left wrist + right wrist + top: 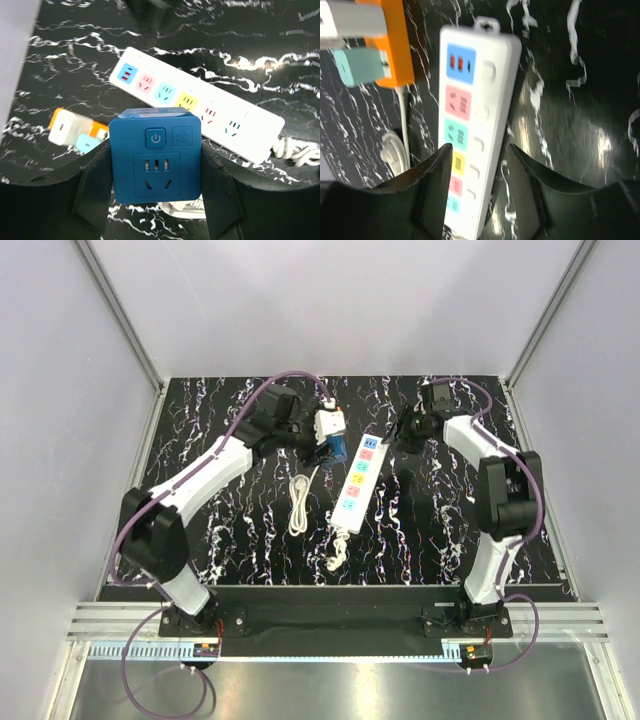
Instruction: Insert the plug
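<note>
Between L gripper [155,167] fingers we pinch the plug [155,150]; strip [200,107] lies just beyond the tips. R gripper [479,152] fingers are spread over the strip. Step: approach. Next we'd align plug w/ a socket, press down.

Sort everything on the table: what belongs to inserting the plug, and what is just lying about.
For the job:
- blue plug, clamped in the left gripper
- white power strip with coloured sockets
- right gripper, open above the strip

Lying about:
- orange-and-white plug
- its coiled white cable
</note>
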